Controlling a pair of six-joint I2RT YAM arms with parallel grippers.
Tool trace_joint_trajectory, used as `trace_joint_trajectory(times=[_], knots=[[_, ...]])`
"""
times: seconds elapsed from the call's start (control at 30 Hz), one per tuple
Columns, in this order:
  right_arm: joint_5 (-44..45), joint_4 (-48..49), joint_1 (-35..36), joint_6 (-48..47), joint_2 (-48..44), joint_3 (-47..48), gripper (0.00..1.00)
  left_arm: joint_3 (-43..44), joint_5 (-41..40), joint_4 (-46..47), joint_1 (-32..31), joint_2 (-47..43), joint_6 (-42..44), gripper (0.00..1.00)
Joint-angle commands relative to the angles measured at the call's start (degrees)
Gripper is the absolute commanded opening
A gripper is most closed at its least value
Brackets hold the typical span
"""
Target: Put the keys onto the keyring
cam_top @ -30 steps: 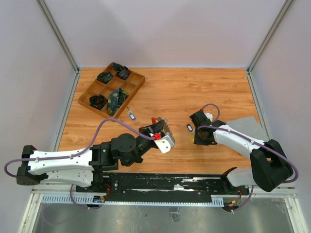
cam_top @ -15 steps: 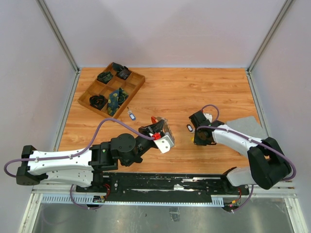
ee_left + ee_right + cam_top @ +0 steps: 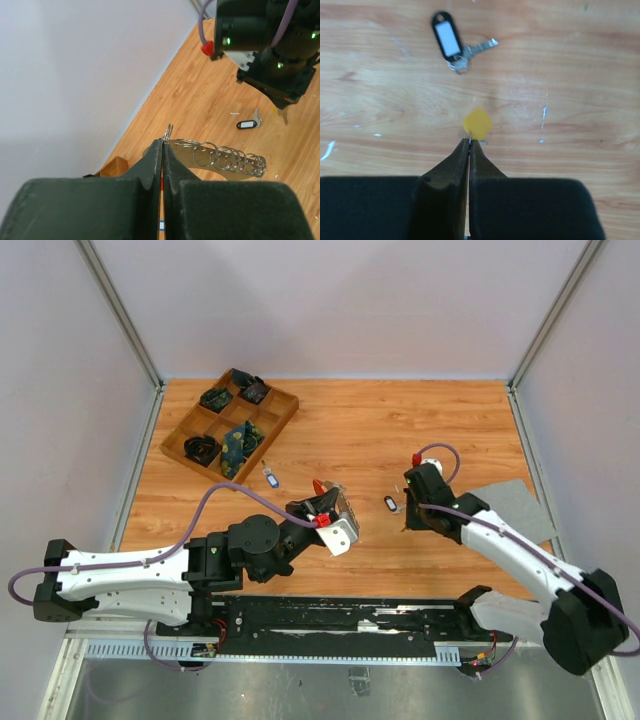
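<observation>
Table [image 3: 400,430]: scuffed wood, white walls [image 3: 350,310].
My left fingers [image 3: 159,150]: clamping glittery silver keyring [image 3: 225,160] (long axis crosswise to them).
My right fingers [image 3: 465,150]: pinching yellow-headed key [image 3: 476,124].

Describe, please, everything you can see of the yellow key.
The yellow key is small, with a rounded plastic head. The right gripper is shut on its edge, and the head sticks out past the jaws over the wooden table. Little of its metal blade shows. A black-tagged key lies apart from it.
</observation>
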Motion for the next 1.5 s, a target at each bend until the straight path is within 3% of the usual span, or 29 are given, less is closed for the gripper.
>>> trace_joint_trajectory(times=[0.0,0.27,0.5,0.83,1.03,1.23,1.47], knots=[[-3.6,-1.2,0.8,-13.5,-8.0,3.8,0.00,3.0,1.3,0.4,0.5,0.1,-2.2,0.01],[-18.4,-9.0,0.7,-28.6,-17.2,12.5,0.01,7.6,3.6,-3.4,0.5,3.0,-7.3,0.01],[-40.6,-16.3,0.7,-41.3,-20.5,21.3,0.01,9.9,6.1,-5.2,0.5,4.3,-11.4,0.01],[-60.1,-19.5,0.8,-47.3,-20.0,31.6,0.01,10.9,9.2,-5.4,0.4,3.5,-13.0,0.01],[-61.3,-19.0,1.6,-45.4,-16.3,37.9,0.01,11.7,11.2,-6.2,0.4,2.5,-13.4,0.00],[-56.0,-19.4,6.6,-44.6,-12.7,41.5,0.01,12.8,11.6,-7.2,0.4,2.9,-13.4,0.01],[-48.0,-19.3,11.6,-44.6,-10.3,44.0,0.01,12.8,4.7,-4.9,-0.4,4.3,-10.8,0.01]])
